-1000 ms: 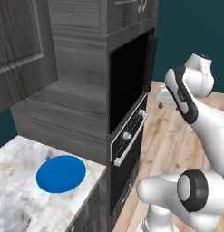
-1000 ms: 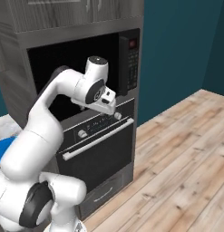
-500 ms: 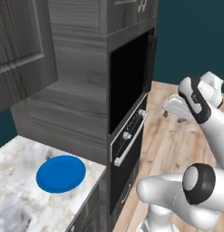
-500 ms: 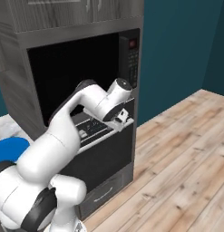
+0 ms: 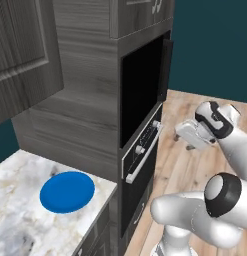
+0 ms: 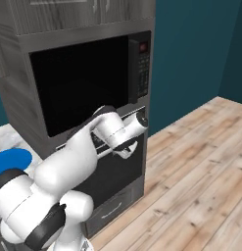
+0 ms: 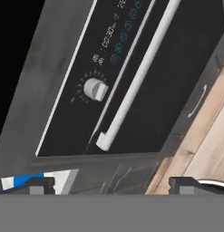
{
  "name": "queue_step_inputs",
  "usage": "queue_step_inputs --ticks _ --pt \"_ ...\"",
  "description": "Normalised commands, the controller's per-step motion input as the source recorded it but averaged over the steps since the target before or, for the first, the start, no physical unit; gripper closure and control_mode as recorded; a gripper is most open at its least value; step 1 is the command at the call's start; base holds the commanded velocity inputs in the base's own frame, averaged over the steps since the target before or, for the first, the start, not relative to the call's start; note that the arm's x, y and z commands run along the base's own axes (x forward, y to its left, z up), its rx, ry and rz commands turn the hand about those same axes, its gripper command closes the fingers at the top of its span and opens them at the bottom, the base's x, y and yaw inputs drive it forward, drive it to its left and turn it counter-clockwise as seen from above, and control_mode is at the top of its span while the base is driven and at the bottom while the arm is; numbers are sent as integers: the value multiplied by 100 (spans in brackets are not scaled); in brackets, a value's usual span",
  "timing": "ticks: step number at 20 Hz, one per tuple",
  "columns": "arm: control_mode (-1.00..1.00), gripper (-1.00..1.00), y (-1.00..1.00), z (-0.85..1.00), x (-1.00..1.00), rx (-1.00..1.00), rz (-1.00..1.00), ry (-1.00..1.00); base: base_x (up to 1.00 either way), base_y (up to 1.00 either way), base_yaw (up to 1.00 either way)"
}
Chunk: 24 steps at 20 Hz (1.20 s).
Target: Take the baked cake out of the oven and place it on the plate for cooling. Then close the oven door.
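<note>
Oven (image 5: 141, 165): door (image 7: 177, 68) shut, silver handle (image 7: 140, 74) across it, two knobs (image 7: 96, 89) on the panel. Gripper (image 7: 111, 185): jaws wide apart, empty, facing the door, clear of the handle. Plate (image 5: 67, 191): bare, on the marble counter (image 5: 15, 220) beside the oven.

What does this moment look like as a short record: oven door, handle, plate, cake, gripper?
oven door: shut, flat against the oven front
handle: long silver bar across the door, nothing touching it
control panel: two white knobs and a lit display strip above the handle
plate: blue, bare, on the marble counter left of the oven
cake: not to be seen with the door shut
gripper: open, empty, facing the oven door and apart from the handle
</note>
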Motion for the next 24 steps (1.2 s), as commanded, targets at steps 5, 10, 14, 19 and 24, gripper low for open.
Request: queue_step_inputs --ticks 5,10,14,19,24 --pt "-100 -100 38 -55 22 16 -3 0 0 0 0" --pt "-100 -100 44 -59 24 14 -5 0 0 0 0" --pt "-100 -100 31 -60 18 14 -4 0 0 0 0" --pt "-100 -100 24 -51 13 14 -3 0 0 0 0" --pt "-100 -100 21 -40 19 14 -2 0 0 0 0"
